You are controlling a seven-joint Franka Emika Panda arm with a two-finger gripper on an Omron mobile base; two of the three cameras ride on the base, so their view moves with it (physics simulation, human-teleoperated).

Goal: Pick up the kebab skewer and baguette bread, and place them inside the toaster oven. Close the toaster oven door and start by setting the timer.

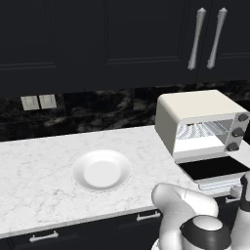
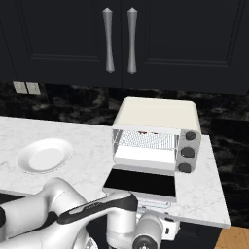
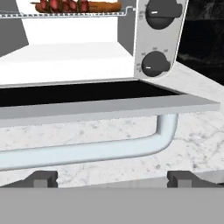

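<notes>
The cream-white toaster oven [image 1: 195, 105] [image 2: 160, 113] stands on the marble counter with its door [image 1: 214, 168] [image 2: 141, 181] [image 3: 87, 94] folded down flat. In the hand view the kebab skewer [image 3: 61, 6] and the orange-brown baguette bread [image 3: 105, 6] lie side by side on the wire rack [image 3: 65, 15] inside. My gripper [image 3: 111, 178] is open and empty, low in front of the door's bar handle [image 3: 87, 151], its fingertips [image 3: 41, 178] spread wide just short of the bar. Three dark knobs [image 3: 155, 64] show on the oven's right panel.
A white plate [image 1: 101, 171] [image 2: 44, 155] sits on the counter to the left of the oven. The counter ends shortly to the right of the oven [image 2: 214, 194]. Dark wall cabinets with long handles [image 2: 108, 39] hang above.
</notes>
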